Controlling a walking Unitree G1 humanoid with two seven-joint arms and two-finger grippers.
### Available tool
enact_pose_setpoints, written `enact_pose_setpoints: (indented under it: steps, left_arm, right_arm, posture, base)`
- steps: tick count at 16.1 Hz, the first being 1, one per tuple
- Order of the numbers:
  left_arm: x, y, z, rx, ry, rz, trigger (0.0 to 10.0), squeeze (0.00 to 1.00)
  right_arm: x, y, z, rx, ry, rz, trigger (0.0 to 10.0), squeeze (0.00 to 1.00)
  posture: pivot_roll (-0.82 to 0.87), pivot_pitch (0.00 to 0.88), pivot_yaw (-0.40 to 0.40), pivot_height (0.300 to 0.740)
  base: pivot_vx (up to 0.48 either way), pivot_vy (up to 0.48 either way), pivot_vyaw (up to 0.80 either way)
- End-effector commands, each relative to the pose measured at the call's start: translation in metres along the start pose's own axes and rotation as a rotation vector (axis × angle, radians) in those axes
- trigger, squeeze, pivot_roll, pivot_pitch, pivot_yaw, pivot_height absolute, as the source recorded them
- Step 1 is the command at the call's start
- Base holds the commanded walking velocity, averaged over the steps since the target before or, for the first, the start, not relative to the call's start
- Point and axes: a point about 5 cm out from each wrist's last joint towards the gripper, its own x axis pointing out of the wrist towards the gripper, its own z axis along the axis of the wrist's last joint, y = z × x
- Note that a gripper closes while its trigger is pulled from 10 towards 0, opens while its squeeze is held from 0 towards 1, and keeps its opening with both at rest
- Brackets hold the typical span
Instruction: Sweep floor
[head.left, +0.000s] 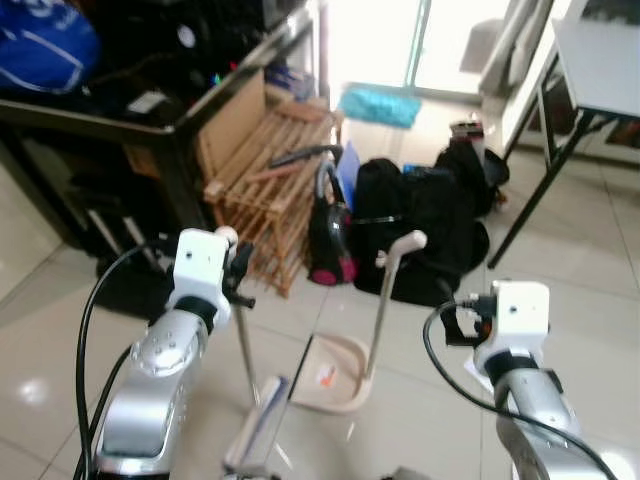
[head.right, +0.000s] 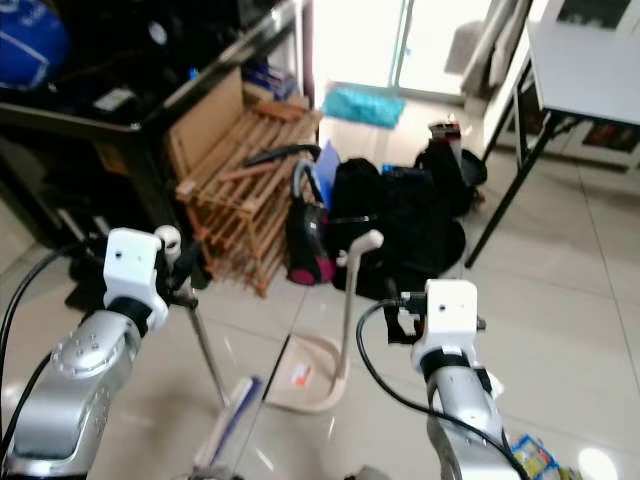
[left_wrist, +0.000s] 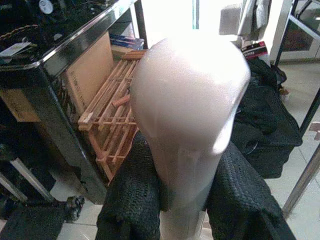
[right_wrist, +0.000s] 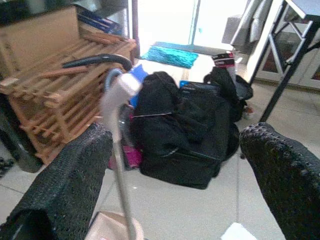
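My left gripper is shut on the top of the pale broom handle, which is clamped between its two black fingers. The metal shaft runs down to the broom head on the tiled floor. Just right of the broom stands a beige dustpan with an upright handle. My right gripper is open, with its fingers spread wide. It hovers right of the dustpan handle without touching it.
A wooden slatted rack leans against a black table on the left. A red and black vacuum cleaner and black bags lie behind the dustpan. A folding table's legs stand at right. Litter lies near my right arm.
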Motion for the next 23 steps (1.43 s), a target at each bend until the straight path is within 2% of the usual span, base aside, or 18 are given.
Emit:
enact_pose_setpoints:
  steps: [1, 5, 10, 12, 15, 23]
  left_arm:
    - [-0.003, 0.013, 0.012, 0.059, -0.047, 0.054, 10.0, 0.0]
    - [-0.008, 0.021, 0.019, 0.144, -0.114, 0.083, 10.0, 0.0]
    - [-0.008, 0.026, 0.02, 0.141, -0.109, 0.072, 10.0, 0.0]
    - [-0.007, 0.027, 0.02, 0.142, -0.111, 0.072, 10.0, 0.0]
    - [-0.008, 0.026, 0.02, 0.142, -0.106, 0.062, 10.0, 0.0]
    - [-0.016, 0.029, 0.016, 0.134, -0.092, 0.081, 10.0, 0.0]
  right_arm:
    - [0.001, 0.007, -0.001, 0.02, 0.013, 0.032, 10.0, 0.0]
    - [0.005, 0.012, -0.005, 0.033, 0.034, 0.077, 10.0, 0.0]
    - [0.008, 0.018, -0.016, 0.051, 0.093, 0.143, 10.0, 0.0]
    - [0.009, 0.019, -0.017, 0.028, 0.094, 0.17, 10.0, 0.0]
    - [0.008, 0.02, -0.016, 0.028, 0.102, 0.186, 10.0, 0.0]
    - [0.01, 0.02, -0.018, 0.033, 0.127, 0.172, 10.0, 0.0]
  posture:
    - [0.0, 0.089, 0.006, 0.74]
    - [0.02, 0.082, -0.004, 0.74]
    - [0.03, 0.085, -0.003, 0.74]
    - [0.03, 0.083, -0.002, 0.74]
    - [0.03, 0.091, -0.009, 0.74]
    - [0.04, 0.1, -0.02, 0.74]
  base:
    - [0.0, 0.0, 0.0]
    - [0.0, 0.0, 0.0]
    - [0.0, 0.0, 0.0]
    - [0.0, 0.0, 0.0]
    - [0.252, 0.0, 0.6]
    - [0.265, 0.0, 0.0]
